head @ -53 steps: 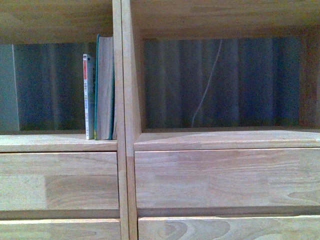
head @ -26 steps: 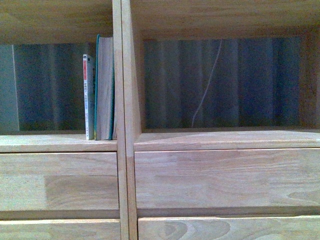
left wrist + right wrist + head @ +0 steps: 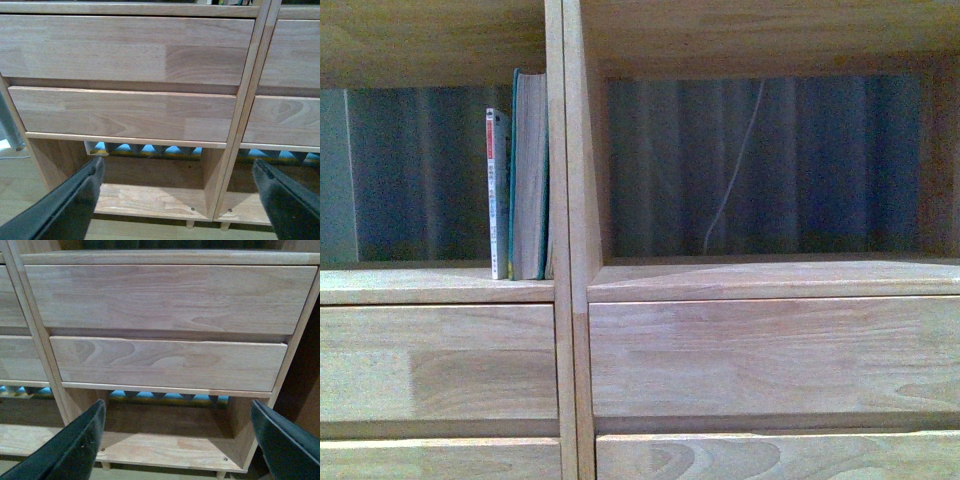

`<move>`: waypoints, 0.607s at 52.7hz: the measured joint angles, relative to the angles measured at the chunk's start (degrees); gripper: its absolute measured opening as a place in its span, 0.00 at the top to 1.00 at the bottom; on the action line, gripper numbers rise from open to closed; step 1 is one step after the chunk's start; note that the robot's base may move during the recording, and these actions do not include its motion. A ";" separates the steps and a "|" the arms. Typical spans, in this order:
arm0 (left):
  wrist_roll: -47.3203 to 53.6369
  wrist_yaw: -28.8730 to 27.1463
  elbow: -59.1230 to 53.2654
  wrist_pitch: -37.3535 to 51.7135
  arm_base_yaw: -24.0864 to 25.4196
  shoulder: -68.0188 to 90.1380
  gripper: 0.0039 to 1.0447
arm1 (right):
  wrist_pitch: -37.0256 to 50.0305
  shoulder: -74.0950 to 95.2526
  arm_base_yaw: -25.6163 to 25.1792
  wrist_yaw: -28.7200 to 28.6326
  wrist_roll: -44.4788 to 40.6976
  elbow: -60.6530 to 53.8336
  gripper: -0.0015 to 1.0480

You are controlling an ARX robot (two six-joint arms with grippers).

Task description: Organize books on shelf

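Observation:
Two books stand upright in the left compartment of the light-wood shelf (image 3: 570, 200), against its middle divider. The thin white-spined paperback (image 3: 498, 195) is on the left, touching the thicker teal-covered book (image 3: 530, 180) with cream pages. Neither gripper shows in the front view. My left gripper (image 3: 180, 195) is open and empty, facing the left drawer fronts (image 3: 125, 80) and the bottom compartment. My right gripper (image 3: 177, 440) is open and empty, facing the right drawer fronts (image 3: 165, 330).
The right compartment holds no books; a thin pale cord (image 3: 735, 170) hangs behind it against a dark striped backdrop. The shelf's bottom boards (image 3: 150, 200) and short peg legs stand on a light floor. A dark gap lies beside the shelf's right side (image 3: 300, 405).

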 joint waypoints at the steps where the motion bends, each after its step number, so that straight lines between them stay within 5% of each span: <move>1: 0.00 0.00 0.00 0.00 0.00 0.00 0.06 | 0.00 0.00 0.00 0.00 0.00 0.00 0.08; 32: -0.02 0.00 0.00 0.00 0.00 0.00 0.07 | 0.00 0.00 0.00 0.00 0.00 0.00 0.07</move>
